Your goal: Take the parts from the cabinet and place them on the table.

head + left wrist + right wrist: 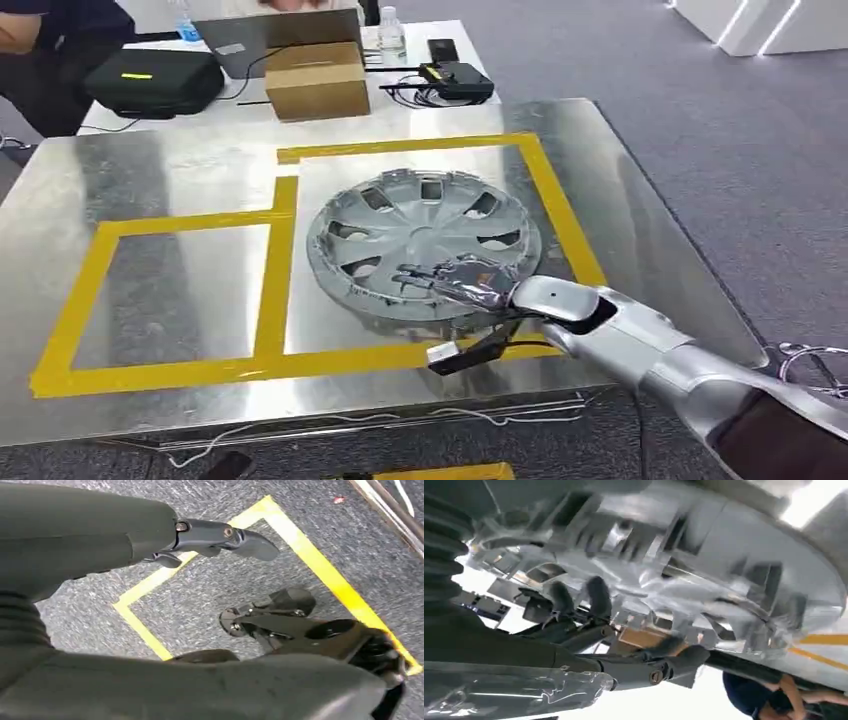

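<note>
One silver hubcap (425, 245) lies inside the yellow tape outline (560, 215), right hand (470, 285) over its near rim.

Right hand (470, 283) is sitting at the near rim of the hubcap (425, 240), fingers reaching onto it, so the hubcap is blocking any way straight ahead of the hand. To the hand's left, inside the yellow tape (272, 290) outline, bare metal table (150, 160) is lying open. To its right a narrow strip of table is running to the edge, then open carpet. Far beyond the hand, past the hubcap, a cardboard box (316, 80), black case (155, 80) and cables are crowding the back table. Left hand (220, 535) is hanging over open carpet, fingers apart.
</note>
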Motion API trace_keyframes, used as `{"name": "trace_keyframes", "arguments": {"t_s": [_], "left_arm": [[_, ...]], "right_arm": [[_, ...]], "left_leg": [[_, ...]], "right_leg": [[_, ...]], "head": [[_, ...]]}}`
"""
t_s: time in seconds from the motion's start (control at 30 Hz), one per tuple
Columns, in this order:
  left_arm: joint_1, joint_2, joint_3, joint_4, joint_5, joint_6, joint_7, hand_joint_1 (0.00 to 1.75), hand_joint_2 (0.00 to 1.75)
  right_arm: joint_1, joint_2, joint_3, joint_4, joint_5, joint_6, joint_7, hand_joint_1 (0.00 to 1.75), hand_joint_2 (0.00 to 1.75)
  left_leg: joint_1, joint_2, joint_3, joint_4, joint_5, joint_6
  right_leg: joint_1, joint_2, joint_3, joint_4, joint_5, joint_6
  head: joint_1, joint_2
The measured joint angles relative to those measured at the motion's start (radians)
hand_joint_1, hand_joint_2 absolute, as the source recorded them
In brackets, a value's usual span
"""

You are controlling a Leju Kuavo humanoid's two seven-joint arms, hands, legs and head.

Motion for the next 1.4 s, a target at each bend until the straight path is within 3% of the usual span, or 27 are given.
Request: {"name": "trace_keyframes", "arguments": {"t_s": [0.07,0.1,0.13,0.17,0.23,0.3,0.33,0.4,0.43,0.47,0.5,0.57,0.63,0.7,0.8,0.83,0.87,0.93,0.97,1.0,1.07,1.13,1.17,1.2,1.3,1.33,1.4], "left_arm": [[-0.001,0.002,0.0,0.0,0.007,0.003,-0.006,0.0,0.0],[-0.001,0.001,0.0,0.0,0.011,0.003,-0.005,0.0,0.0],[-0.004,-0.001,0.0,0.001,0.013,0.004,-0.005,0.0,0.0],[-0.004,0.0,0.0,0.001,0.014,0.005,-0.005,0.0,0.0],[-0.003,0.0,0.0,0.001,0.017,0.007,-0.006,0.0,0.0],[-0.003,0.001,0.0,0.001,0.023,0.003,-0.009,0.0,0.0],[-0.003,0.002,0.0,0.001,0.024,0.003,-0.011,0.0,0.0],[-0.003,0.003,0.0,0.001,0.026,0.003,-0.014,0.0,0.0],[-0.002,0.003,0.0,0.001,0.027,0.001,-0.018,0.0,0.0],[0.0,0.003,0.0,0.001,0.028,-0.002,-0.024,0.0,0.0],[0.0,0.002,0.0,0.002,0.034,-0.005,-0.032,0.0,0.0],[0.0,0.002,0.0,0.002,0.048,-0.011,-0.055,0.0,0.0],[0.002,0.0,0.0,0.002,0.06,-0.012,-0.072,0.0,0.0],[0.01,-0.002,0.005,0.002,0.082,-0.015,-0.099,0.0,0.0],[0.03,-0.005,0.011,0.003,0.099,-0.018,-0.118,0.0,0.0],[0.032,-0.005,0.013,0.003,0.101,-0.018,-0.121,0.0,0.0],[0.034,-0.007,0.013,0.004,0.104,-0.018,-0.124,0.0,0.0],[0.038,-0.009,0.016,0.004,0.106,-0.02,-0.125,0.0,0.0],[0.038,-0.009,0.019,0.004,0.109,-0.02,-0.127,0.0,0.0],[0.038,-0.009,0.024,0.004,0.12,-0.021,-0.131,0.0,0.0],[0.042,-0.01,0.037,0.004,0.139,-0.02,-0.132,0.0,0.0],[0.051,-0.009,0.051,0.004,0.157,-0.01,-0.132,0.0,0.0],[0.055,-0.01,0.061,0.004,0.166,-0.004,-0.132,0.0,0.0],[0.057,-0.011,0.069,0.004,0.173,0.002,-0.131,0.0,0.0],[0.065,-0.011,0.092,0.004,0.19,0.014,-0.129,0.0,0.0],[0.067,-0.011,0.098,0.004,0.192,0.018,-0.129,0.0,0.0],[0.067,-0.008,0.111,0.004,0.199,0.024,-0.129,0.0,0.0]], "right_arm": [[0.0,-0.002,-0.007,0.007,-0.008,0.009,0.015,0.0,0.0],[-0.002,-0.003,-0.013,0.011,-0.014,0.009,0.021,0.0,0.0],[-0.004,-0.003,-0.018,0.013,-0.02,0.008,0.026,0.0,0.0],[-0.004,-0.006,-0.025,0.014,-0.033,-0.001,0.028,0.0,0.0],[0.004,-0.011,-0.046,0.014,-0.065,-0.041,0.027,0.0,0.0],[0.014,-0.021,-0.073,0.01,-0.09,-0.08,0.027,0.0,0.0],[0.017,-0.023,-0.085,0.006,-0.097,-0.094,0.027,0.0,0.0],[0.028,-0.031,-0.111,-0.003,-0.102,-0.105,0.027,0.0,0.0],[0.036,-0.035,-0.12,-0.006,-0.104,-0.108,0.032,0.0,0.0],[0.047,-0.04,-0.129,-0.013,-0.11,-0.119,0.035,0.0,0.0],[0.061,-0.047,-0.141,-0.025,-0.121,-0.153,0.042,0.0,0.0],[0.103,-0.068,-0.192,-0.081,-0.143,-0.299,0.053,0.0,0.0],[0.148,-0.08,-0.243,-0.147,-0.131,-0.421,0.058,0.0,0.0],[0.286,-0.086,-0.378,-0.332,-0.089,-0.525,0.035,0.0,0.0],[0.466,-0.08,-0.544,-0.561,-0.063,-0.529,-0.018,0.0,0.0],[0.525,-0.079,-0.585,-0.636,-0.061,-0.53,-0.024,0.0,0.0],[0.568,-0.079,-0.625,-0.699,-0.058,-0.53,-0.027,0.0,0.0],[0.623,-0.075,-0.694,-0.791,-0.059,-0.529,-0.039,0.0,0.0],[0.654,-0.07,-0.72,-0.827,-0.078,-0.529,-0.07,0.0,0.0],[0.704,-0.055,-0.764,-0.889,-0.105,-0.529,-0.121,0.0,0.0],[0.838,-0.012,-0.844,-1.017,-0.152,-0.53,-0.226,0.0,0.0],[0.992,0.043,-0.93,-1.164,-0.206,-0.53,-0.3,0.0,0.0],[1.063,0.077,-0.979,-1.231,-0.247,-0.529,-0.329,0.0,0.0],[1.124,0.097,-1.015,-1.273,-0.278,-0.529,-0.346,0.0,0.0],[1.25,0.167,-1.128,-1.349,-0.344,-0.519,-0.364,0.0,0.0],[1.272,0.189,-1.169,-1.355,-0.352,-0.511,-0.365,0.0,0.0],[1.297,0.225,-1.236,-1.358,-0.36,-0.494,-0.365,0.0,0.0]], "left_leg": [[0.004,0.001,0.085,-0.165,0.087,-0.002],[0.01,0.005,0.127,-0.243,0.107,-0.007],[0.007,0.004,0.139,-0.269,0.094,-0.005],[0.008,0.0,0.132,-0.262,0.093,0.013],[0.005,0.0,0.131,-0.261,0.091,0.026],[0.009,0.0,0.135,-0.263,0.094,0.042],[0.008,0.0,0.135,-0.263,0.094,0.048],[0.005,0.0,0.135,-0.263,0.093,0.052],[0.004,0.0,0.135,-0.263,0.092,0.054],[0.003,0.0,0.135,-0.263,0.092,0.055],[0.002,-0.001,0.136,-0.263,0.091,0.055],[0.001,-0.004,0.14,-0.263,0.089,0.055],[0.001,-0.006,0.145,-0.263,0.085,0.051],[-0.002,-0.012,0.145,-0.262,0.081,0.041],[0.003,-0.013,0.152,-0.269,0.078,0.023],[0.004,-0.01,0.151,-0.265,0.069,0.017],[0.001,-0.005,0.143,-0.242,0.049,0.011],[0.003,-0.002,0.075,-0.098,-0.034,0.005],[0.003,-0.002,0.041,-0.025,-0.063,0.003],[0.003,-0.002,0.018,0.02,-0.073,0.001],[0.003,-0.001,0.038,-0.019,-0.03,0.0],[0.004,-0.001,0.128,-0.18,0.053,0.002],[0.005,-0.003,0.166,-0.244,0.067,0.002],[0.004,-0.007,0.176,-0.273,0.057,0.009],[-0.002,-0.006,0.173,-0.263,0.057,0.031],[0.003,-0.002,0.172,-0.268,0.063,0.042],[0.002,0.002,0.167,-0.268,0.07,0.054]], "right_leg": [[-0.005,0.001,0.004,0.001,-0.001,0.006],[-0.002,0.003,0.004,0.003,-0.002,0.014],[0.007,0.005,-0.004,0.012,-0.006,0.021],[0.007,0.006,-0.005,0.007,-0.003,0.024],[0.005,0.006,-0.001,0.0,-0.001,0.03],[0.002,0.001,-0.008,0.017,-0.018,0.041],[0.003,0.0,-0.03,0.069,-0.051,0.044],[0.003,0.0,-0.11,0.24,-0.129,0.047],[0.003,0.0,-0.144,0.308,-0.151,0.046],[0.003,0.0,-0.16,0.332,-0.148,0.044],[0.003,0.0,-0.149,0.306,-0.123,0.041],[0.005,0.0,-0.079,0.158,-0.044,0.032],[0.007,0.0,-0.02,0.046,0.0,0.025],[0.013,-0.001,0.007,0.006,-0.013,0.025],[0.018,0.001,0.007,0.007,-0.016,0.015],[0.008,-0.003,0.015,-0.001,-0.013,0.009],[0.007,-0.004,0.017,-0.003,-0.015,0.005],[0.007,-0.007,0.016,-0.003,-0.016,-0.001],[0.007,-0.007,0.016,-0.003,-0.017,-0.002],[0.007,-0.007,0.017,-0.003,-0.018,-0.004],[0.006,-0.011,0.022,-0.002,-0.019,-0.001],[0.002,-0.012,0.029,-0.001,-0.023,0.005],[0.003,-0.012,0.029,0.0,-0.027,0.011],[0.009,-0.008,0.023,0.013,-0.03,0.016],[0.006,-0.004,0.027,0.002,-0.021,0.031],[0.004,-0.003,0.025,0.005,-0.025,0.034],[0.003,-0.004,-0.002,0.079,-0.103,0.042]], "head": [[0.0,0.0],[-0.002,0.0],[-0.008,0.0],[-0.007,0.0],[-0.004,0.0],[-0.002,0.0],[0.001,0.0],[0.002,0.0],[0.002,0.0],[0.003,0.0],[0.003,0.0],[0.003,0.0],[0.003,0.0],[0.002,0.0],[0.001,0.0],[0.003,0.0],[0.002,0.0],[-0.001,0.0],[-0.001,0.0],[-0.002,0.0],[-0.002,0.0],[-0.002,0.0],[-0.002,0.0],[-0.005,0.0],[0.002,0.0],[0.0,0.0],[0.008,0.0]]}}
